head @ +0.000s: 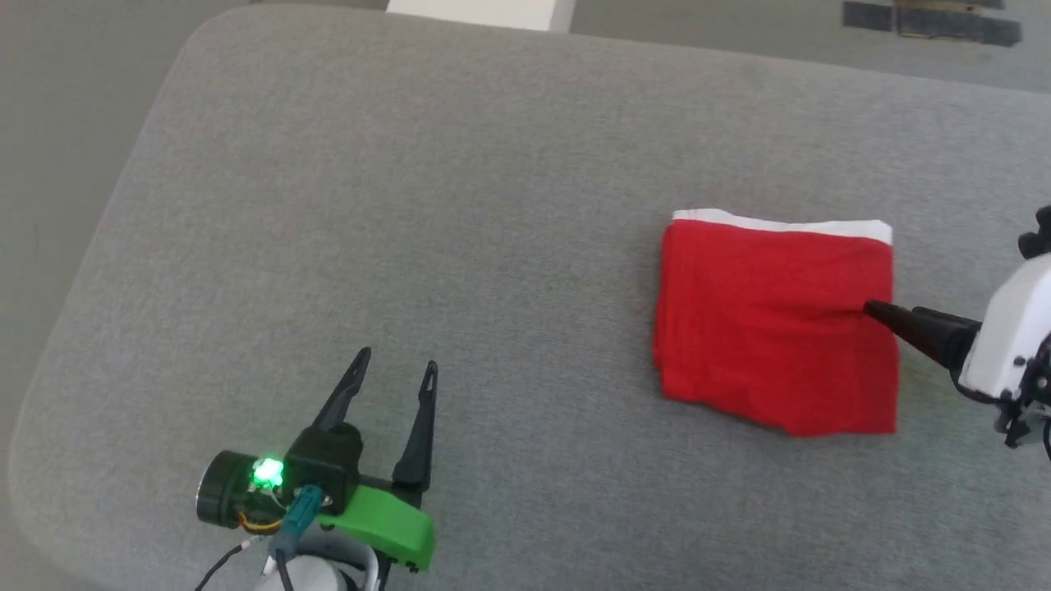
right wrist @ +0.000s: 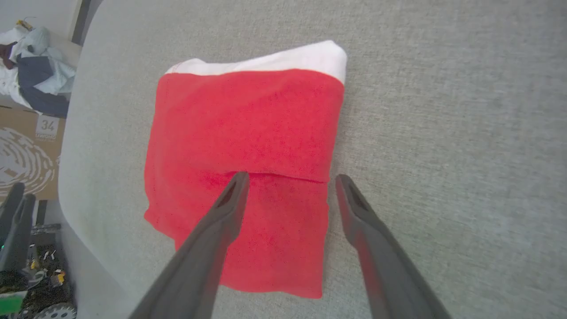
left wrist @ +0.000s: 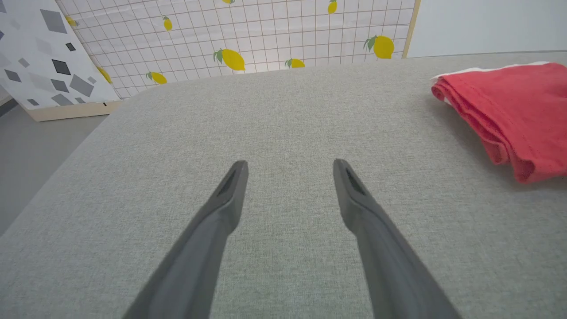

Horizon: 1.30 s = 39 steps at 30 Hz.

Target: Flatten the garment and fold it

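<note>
The garment (head: 776,320) lies folded into a red rectangle with a white strip along its far edge, on the right part of the grey table (head: 460,230). My right gripper (right wrist: 290,181) hangs open above the fold's near right edge, one finger over the red cloth (right wrist: 248,128) and the other over bare table, holding nothing. In the head view its dark fingertips (head: 883,312) reach the cloth's right edge. My left gripper (head: 396,365) stands open over bare table at the lower left, well apart from the garment. From the left wrist view (left wrist: 290,166) the stacked red layers (left wrist: 509,106) show at the right.
The padded table has rounded corners, its left edge dropping to the floor. A lemon-print panel (left wrist: 248,35) and a grey-patterned board (left wrist: 40,57) stand beyond the far edge. A cardboard box (right wrist: 26,150) and a heap of clothes (right wrist: 31,66) sit beside the table.
</note>
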Motion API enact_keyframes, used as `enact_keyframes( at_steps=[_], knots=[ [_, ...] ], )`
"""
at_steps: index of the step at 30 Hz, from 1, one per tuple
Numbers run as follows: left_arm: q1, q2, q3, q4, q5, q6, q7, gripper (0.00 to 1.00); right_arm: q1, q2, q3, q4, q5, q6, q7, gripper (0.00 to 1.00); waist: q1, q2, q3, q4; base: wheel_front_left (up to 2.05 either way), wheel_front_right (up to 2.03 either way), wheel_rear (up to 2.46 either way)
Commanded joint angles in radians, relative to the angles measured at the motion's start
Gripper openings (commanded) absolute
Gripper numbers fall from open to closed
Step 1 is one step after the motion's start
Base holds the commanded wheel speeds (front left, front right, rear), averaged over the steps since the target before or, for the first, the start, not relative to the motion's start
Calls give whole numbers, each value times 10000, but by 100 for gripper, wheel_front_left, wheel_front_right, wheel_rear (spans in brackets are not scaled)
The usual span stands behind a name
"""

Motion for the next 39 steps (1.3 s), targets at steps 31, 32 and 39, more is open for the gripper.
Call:
enact_keyframes(
  at_steps=[31, 32, 39],
  knots=[
    [-199, -567, 245, 553, 376, -363, -89, 100, -177, -434, 1512, -40, -1453, 37, 376, 0, 0, 0, 6, 186, 0, 0, 0],
    [-164, -549, 259, 555, 367, -374, -89, 100, -141, -789, 1795, -186, -1323, 37, 302, 0, 0, 0, -51, 53, 0, 0, 0],
    [-37, -434, 422, 363, 358, -376, -89, 100, -120, -3589, 3664, -1149, -749, 37, -273, 0, 0, 0, 69, -962, 0, 0, 0]
  ],
)
